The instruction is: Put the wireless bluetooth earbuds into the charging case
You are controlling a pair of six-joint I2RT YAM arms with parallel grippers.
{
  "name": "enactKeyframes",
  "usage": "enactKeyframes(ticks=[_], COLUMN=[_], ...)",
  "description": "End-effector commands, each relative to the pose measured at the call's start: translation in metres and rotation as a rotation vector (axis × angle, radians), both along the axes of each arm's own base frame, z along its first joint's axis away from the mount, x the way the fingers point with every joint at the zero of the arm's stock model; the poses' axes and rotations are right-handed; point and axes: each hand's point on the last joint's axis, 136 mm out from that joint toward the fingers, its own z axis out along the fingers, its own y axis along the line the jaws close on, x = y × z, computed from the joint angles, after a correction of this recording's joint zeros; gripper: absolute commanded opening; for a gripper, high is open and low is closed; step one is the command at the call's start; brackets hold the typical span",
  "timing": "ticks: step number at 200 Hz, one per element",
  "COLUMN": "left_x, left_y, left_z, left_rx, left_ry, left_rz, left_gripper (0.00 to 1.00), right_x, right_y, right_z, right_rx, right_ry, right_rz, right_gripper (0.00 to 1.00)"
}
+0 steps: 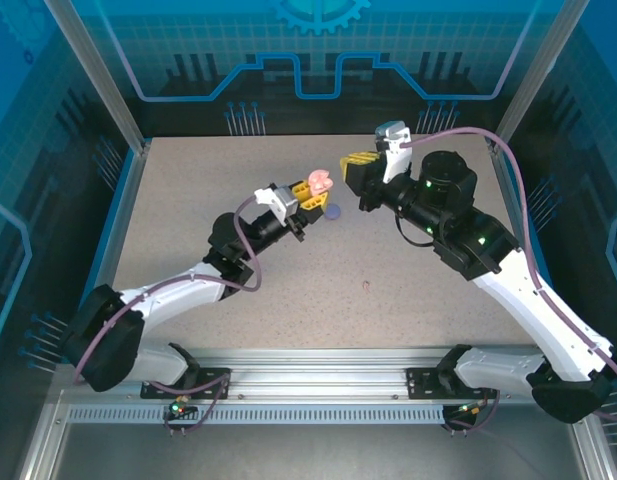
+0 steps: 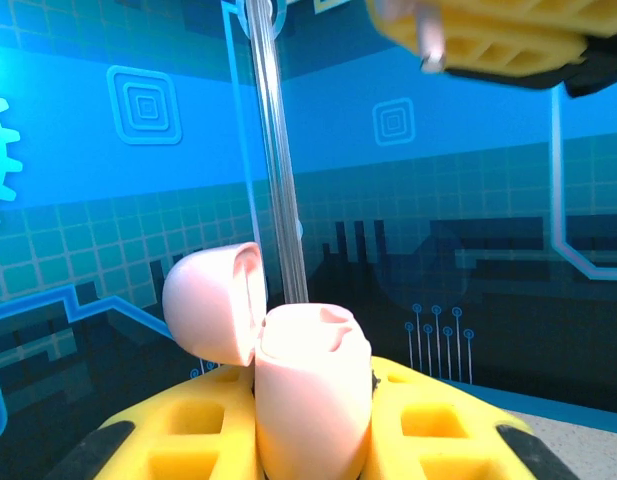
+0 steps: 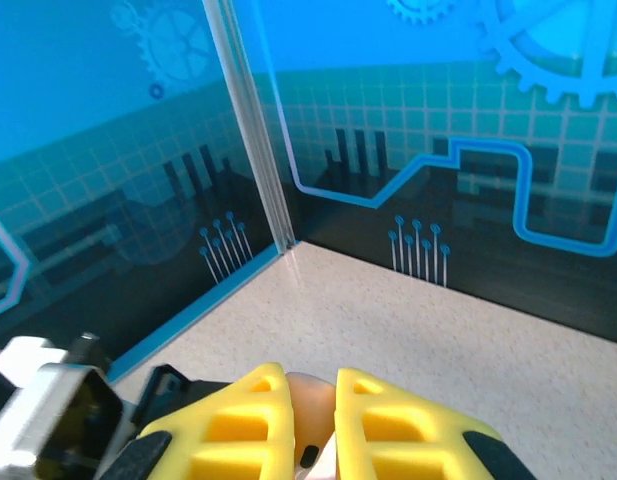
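Observation:
My left gripper is shut on a pale pink charging case and holds it above the table. In the left wrist view the case body stands upright between the yellow fingers, and its lid is swung open to the left. My right gripper hovers just right of the case, a short gap away. It is shut on a pale pink earbud, which is pinched between the yellow fingers. The right gripper's fingers show at the top of the left wrist view, with the bud's stem tip poking out.
A round pale purple disc lies on the speckled table just below the two grippers. Blue walls and metal corner posts close in the back and sides. Open tabletop stretches toward the near edge.

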Motion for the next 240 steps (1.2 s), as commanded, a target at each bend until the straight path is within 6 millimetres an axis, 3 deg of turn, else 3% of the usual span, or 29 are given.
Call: enactKeyframes(ticks=[1, 97, 240], left_x=[-0.002, -0.002, -0.007], left_y=[0.0, -0.005, -0.006], left_z=[0.033, 0.031, 0.034], left_rx=[-0.068, -0.057, -0.05], left_ry=[-0.108, -0.094, -0.09], left_rz=[0.012, -0.004, -0.009], left_gripper=[0.0, 0.0, 0.0], right_x=[-0.007, 0.007, 0.025], right_y=[0.015, 0.033, 0.023], right_z=[0.009, -0.022, -0.049], right_rx=[-0.01, -0.117, -0.151], right_ry=[-0.091, -0.086, -0.026], right_rz=[0.068, 0.071, 0.015], right_gripper=[0.13, 0.12, 0.1])
